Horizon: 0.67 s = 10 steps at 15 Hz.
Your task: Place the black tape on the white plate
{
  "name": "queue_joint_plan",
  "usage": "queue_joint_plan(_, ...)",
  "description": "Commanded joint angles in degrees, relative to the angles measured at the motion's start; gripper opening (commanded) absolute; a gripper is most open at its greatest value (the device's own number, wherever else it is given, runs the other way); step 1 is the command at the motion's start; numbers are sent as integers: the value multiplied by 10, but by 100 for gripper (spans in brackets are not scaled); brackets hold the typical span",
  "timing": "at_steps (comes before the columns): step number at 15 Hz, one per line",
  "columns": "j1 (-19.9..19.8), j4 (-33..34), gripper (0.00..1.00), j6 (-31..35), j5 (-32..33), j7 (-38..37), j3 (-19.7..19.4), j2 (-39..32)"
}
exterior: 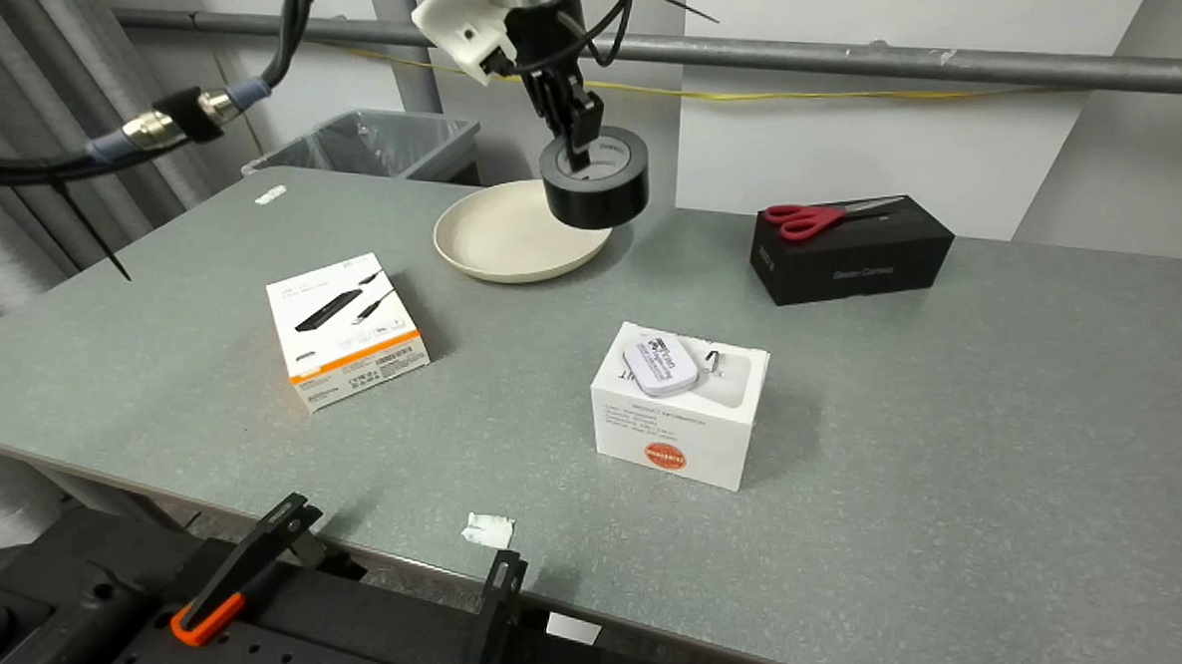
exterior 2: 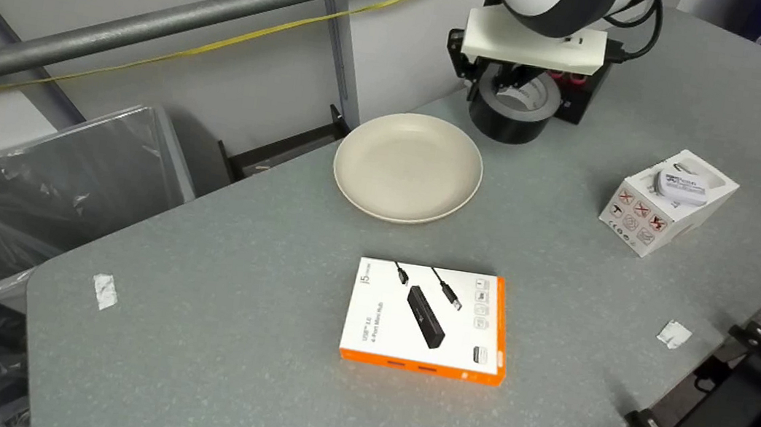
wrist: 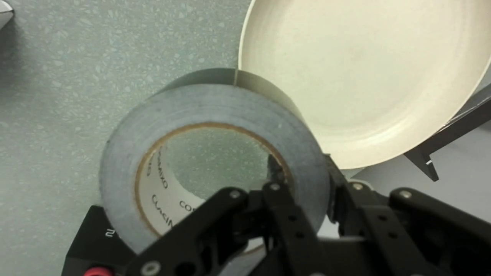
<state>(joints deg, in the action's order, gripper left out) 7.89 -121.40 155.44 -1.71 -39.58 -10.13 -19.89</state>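
The black tape (exterior: 596, 208) is a roll with a black side, a grey face and a white printed core. It also shows in an exterior view (exterior 2: 507, 126) and in the wrist view (wrist: 207, 101). My gripper (wrist: 303, 172) is shut on the wall of the roll, one finger inside the core and one outside. It holds the roll roughly flat in the air. The white plate (exterior: 505, 236) lies on the table beside and below the roll. It shows bare in an exterior view (exterior 2: 407, 166) and in the wrist view (wrist: 356, 69), where the roll overlaps its edge.
A black box (exterior: 853, 264) with red scissors (exterior: 805, 220) on it stands near the wall. A white box (exterior: 671, 430) carries a small white case (exterior: 661, 365). A white and orange hub box (exterior 2: 425, 319) lies near the plate. A bin (exterior 2: 81, 196) stands past the table edge.
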Motion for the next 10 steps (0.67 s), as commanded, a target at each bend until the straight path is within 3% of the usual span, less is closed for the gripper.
queue_joint_plan(1, -8, 1, 26, 0, 3, 0, 5, -2)
queue_joint_plan(2, -9, 1, 26, 0, 3, 0, 4, -3)
queue_joint_plan(3, -9, 1, 6, 0, 3, 0, 4, -3)
queue_joint_plan(10, 32, 92, 6, -4, 16, -31, 22, -69)
